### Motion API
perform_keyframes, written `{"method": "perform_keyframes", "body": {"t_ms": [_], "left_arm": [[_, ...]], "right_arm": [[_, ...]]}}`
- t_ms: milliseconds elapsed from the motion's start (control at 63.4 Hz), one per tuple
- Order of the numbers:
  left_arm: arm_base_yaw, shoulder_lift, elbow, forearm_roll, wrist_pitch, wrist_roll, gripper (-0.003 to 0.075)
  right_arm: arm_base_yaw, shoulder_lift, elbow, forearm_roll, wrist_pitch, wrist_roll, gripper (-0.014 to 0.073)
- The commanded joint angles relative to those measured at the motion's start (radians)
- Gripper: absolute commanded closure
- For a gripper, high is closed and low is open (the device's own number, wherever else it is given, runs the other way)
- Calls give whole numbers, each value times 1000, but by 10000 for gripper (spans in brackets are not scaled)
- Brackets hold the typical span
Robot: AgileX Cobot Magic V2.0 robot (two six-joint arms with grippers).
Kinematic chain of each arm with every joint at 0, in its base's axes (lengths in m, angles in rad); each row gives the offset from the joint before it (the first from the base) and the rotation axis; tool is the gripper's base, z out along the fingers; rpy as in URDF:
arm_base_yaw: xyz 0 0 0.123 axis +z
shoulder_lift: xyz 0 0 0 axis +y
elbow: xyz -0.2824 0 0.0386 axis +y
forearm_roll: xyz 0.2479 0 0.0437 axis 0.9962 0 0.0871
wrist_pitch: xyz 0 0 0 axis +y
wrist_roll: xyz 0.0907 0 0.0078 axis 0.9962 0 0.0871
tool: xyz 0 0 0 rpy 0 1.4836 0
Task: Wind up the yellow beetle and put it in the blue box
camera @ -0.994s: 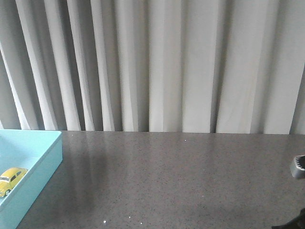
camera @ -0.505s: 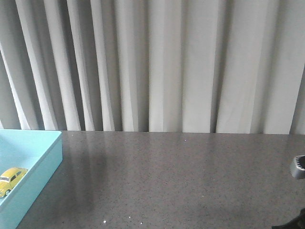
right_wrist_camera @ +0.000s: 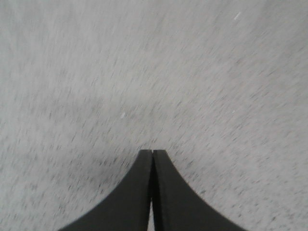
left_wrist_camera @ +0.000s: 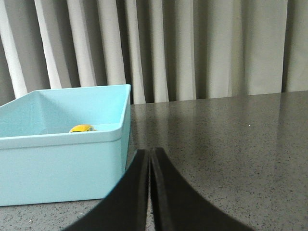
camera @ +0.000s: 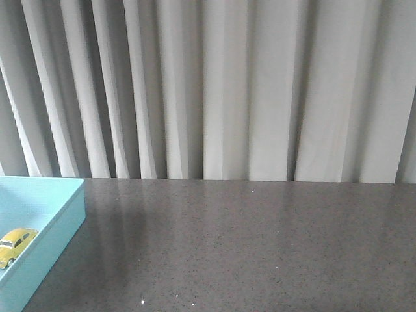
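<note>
Where the front view reaches the left edge of the tabletop (camera: pixel 234 247), the blue box (camera: pixel 62 224) stands with the yellow beetle (camera: pixel 14 244) resting inside on its floor, close to the box's right-hand wall. From the left wrist view only a sliver of the beetle's roof shows over the near rim of the box. Left hand (left_wrist_camera: pixel 150 156): fingers pressed together, nothing between them, hovering just beside the box's corner, not touching it. Right hand (right_wrist_camera: pixel 152 155): fingers likewise closed and empty, above bare speckled tabletop; that view is blurred, so its height probably cannot be judged. Grey pleated curtain (camera: pixel 214 84) hangs behind.
</note>
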Motion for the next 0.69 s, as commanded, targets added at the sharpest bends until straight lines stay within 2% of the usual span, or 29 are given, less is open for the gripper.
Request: {"method": "perform_keyframes", "body": {"t_ms": [0, 205, 331, 521, 679], "left_arm": [[-1, -16, -10, -5, -77, -9, 725], [-1, -16, -10, -5, -77, -9, 725], [-1, -16, -10, -5, -77, -9, 725], [-1, -16, -10, -5, -77, -9, 725], [-1, -16, -10, -5, -77, -9, 725]], "right_arm": [[-57, -152, 96, 2, -230, 0, 601], [-124, -488, 402, 2, -499, 5, 601], [-138, -646, 577, 22, -596, 7, 601], [-150, -798, 732, 35, -611, 6, 601], [-150, -846, 743, 36, -555, 2, 601]]}}
